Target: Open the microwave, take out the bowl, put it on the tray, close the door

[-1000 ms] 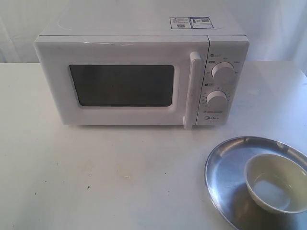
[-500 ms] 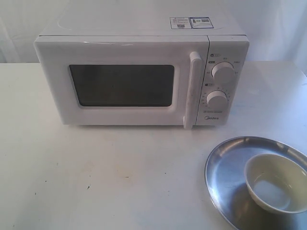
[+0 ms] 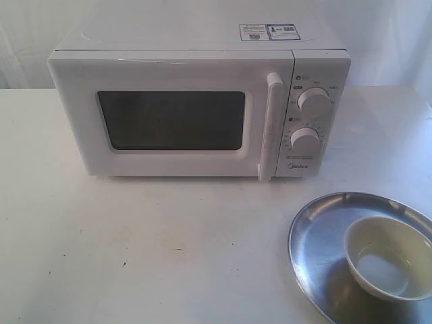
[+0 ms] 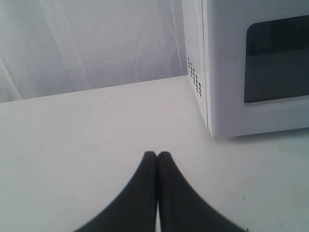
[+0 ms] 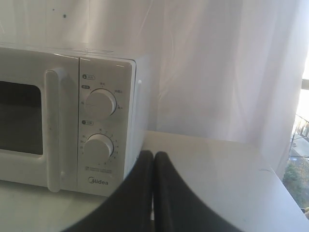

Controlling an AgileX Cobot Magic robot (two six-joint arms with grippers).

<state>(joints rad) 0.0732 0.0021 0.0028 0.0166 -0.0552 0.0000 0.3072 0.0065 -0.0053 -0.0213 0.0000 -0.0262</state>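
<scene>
The left gripper has its black fingers pressed together with nothing between them. It hangs over the bare table, apart from the microwave, off the side wall that carries the vent holes. The right gripper is closed the same way and carries nothing. It sits off the microwave's corner on the side of the knobs. Whether it touches the casing cannot be told.

The table is white and matt, with faint scuffs. A white curtain hangs behind it. In the right wrist view a window at the picture's edge shows trees outside.

The tray lies flat on the table in front of the microwave's knob side, well apart from it, and is cut off by the exterior view's right and lower edges. The bowl stands upright in the tray, mouth up, toward the tray's right part, showing its pale inner bottom.

The microwave stands at the back of the table with its front to the exterior camera and its long axis running across that view. Its door is closed flush, and the dark glass hides the inside. The handle stands vertical at the door's right edge, just beside the two knobs, which sit one above the other. Stickers lie on the top.
</scene>
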